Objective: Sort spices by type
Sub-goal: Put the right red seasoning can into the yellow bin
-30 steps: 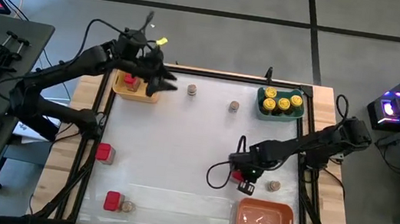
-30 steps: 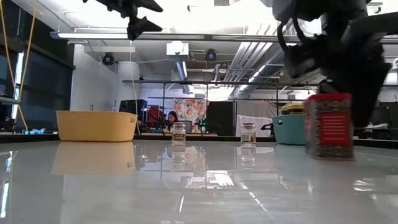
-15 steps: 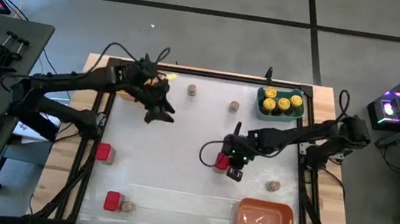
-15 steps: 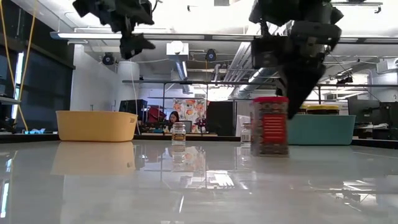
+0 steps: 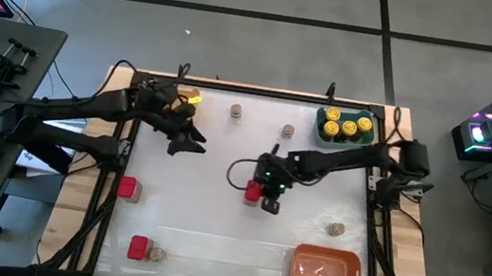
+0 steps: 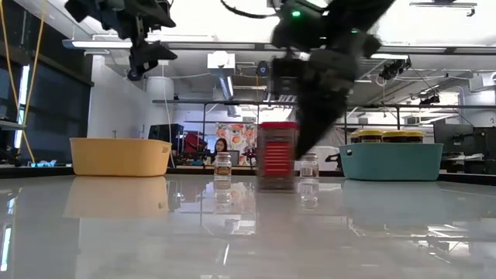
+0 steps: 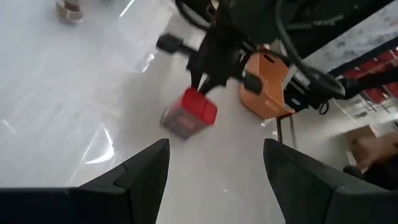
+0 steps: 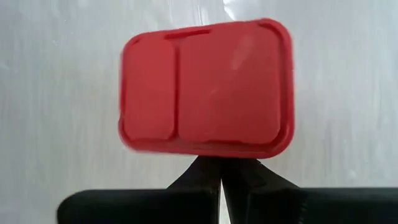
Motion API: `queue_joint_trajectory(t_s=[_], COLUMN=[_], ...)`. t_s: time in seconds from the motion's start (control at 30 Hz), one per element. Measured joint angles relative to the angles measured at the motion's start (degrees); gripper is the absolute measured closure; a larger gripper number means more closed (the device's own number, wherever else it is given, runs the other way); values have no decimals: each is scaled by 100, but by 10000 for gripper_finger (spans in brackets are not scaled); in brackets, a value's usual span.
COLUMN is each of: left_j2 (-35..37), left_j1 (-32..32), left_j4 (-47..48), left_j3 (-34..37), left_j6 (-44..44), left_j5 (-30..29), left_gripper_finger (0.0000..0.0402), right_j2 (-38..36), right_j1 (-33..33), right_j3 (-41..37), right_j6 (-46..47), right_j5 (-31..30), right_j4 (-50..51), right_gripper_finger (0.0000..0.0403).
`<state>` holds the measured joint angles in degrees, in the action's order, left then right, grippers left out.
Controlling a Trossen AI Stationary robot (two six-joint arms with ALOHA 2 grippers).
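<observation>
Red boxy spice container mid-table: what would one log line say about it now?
object: red boxy spice container, upright, mid-table | right tool: shut, tips against it | left tool: open, empty, raised

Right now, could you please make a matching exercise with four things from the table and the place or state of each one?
Things:
1. teal tray
2. orange tray
3. right gripper
4. left gripper

Places or states:
A. open, above the table, holding nothing
B. holds yellow-lidded jars
C. shut, pressed against a red spice box in mid-table
D. at the table's front edge, with no spice containers inside

Pairs: 1-B, 2-D, 3-C, 4-A
</observation>
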<state>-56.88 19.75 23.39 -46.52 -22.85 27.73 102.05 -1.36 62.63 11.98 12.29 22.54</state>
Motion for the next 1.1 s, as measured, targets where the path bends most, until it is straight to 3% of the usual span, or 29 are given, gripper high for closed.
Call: queue_joint_trajectory(t_s=[0.47,0.7,0.87,0.97,1.1], left_j2=[487,487,582,577,260], left_j1=[-343,-521,-679,-929,-1250], left_j4=[1095,1392,1725,1258,1309], left_j3=[0,0,2,194,275], left_j6=[-77,-65,-133,-858,-2094], left_j5=[-442,-630,-829,-1209,-1633], left_gripper_finger=[157,157,157,157,157], right_j2=[1844,2293,2296,2272,1958], right_j1=[237,365,420,451,575], right_j3=[2586,3204,3471,3575,3282], right_j6=[-1429,-1804,-1810,-2001,-2216], right_j5=[309,551,899,1133,1165], right_j4=[99,263,1349,2140,2881], right_gripper_finger=[403,403,403,403,403])
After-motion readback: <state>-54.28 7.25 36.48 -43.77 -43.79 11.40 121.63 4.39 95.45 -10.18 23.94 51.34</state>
